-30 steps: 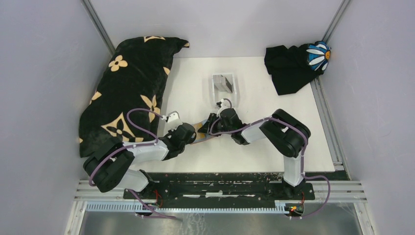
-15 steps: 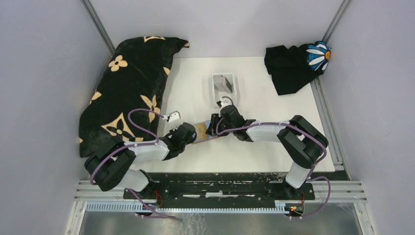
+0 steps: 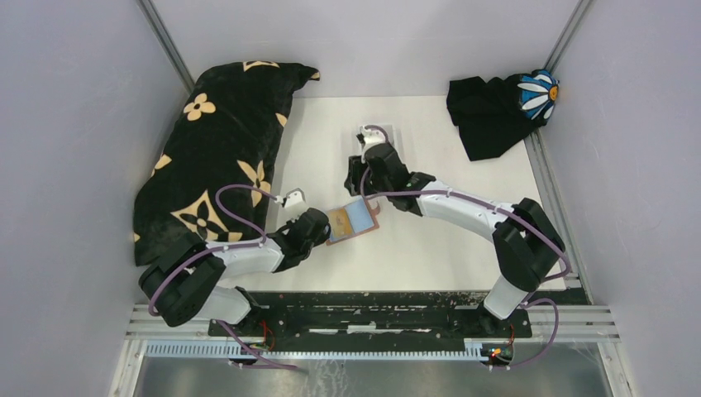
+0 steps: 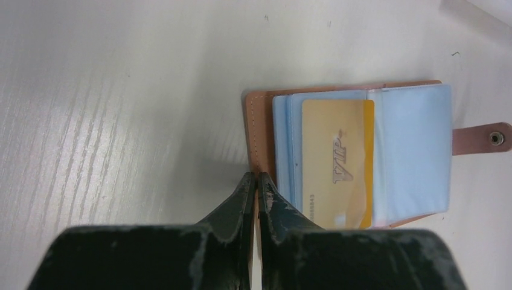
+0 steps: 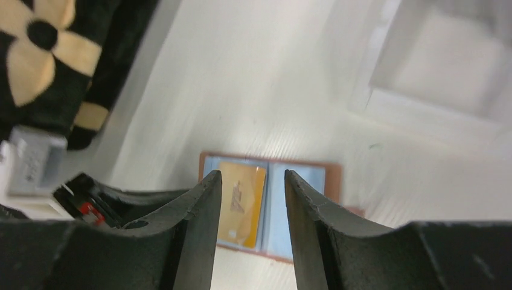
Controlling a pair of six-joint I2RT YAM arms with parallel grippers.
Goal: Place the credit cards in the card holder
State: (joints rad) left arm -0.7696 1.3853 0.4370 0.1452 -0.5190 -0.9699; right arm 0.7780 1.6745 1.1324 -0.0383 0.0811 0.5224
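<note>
The tan card holder (image 4: 259,130) lies open on the white table, blue-tinted sleeves up, snap tab (image 4: 495,138) to the right. A gold-yellow credit card (image 4: 337,163) sits in its left sleeve. My left gripper (image 4: 258,176) is shut on the holder's leather edge. From above, the card holder (image 3: 354,222) lies just right of the left gripper (image 3: 327,232). My right gripper (image 3: 357,184) hovers beyond it, near the tray, open and empty. Between its fingertips (image 5: 252,175) I look down on the card holder (image 5: 302,208) and the gold card (image 5: 241,202).
The small white tray (image 3: 396,131) is mostly covered by the right wrist; its rim (image 5: 422,115) shows blurred in the right wrist view. A black flower-print cloth (image 3: 215,157) fills the left side. A black cloth with a daisy (image 3: 496,107) lies at the back right.
The right gripper has opened wider and drawn back from the card holder toward the tray. The card stays in the sleeve. The left gripper has held still.
</note>
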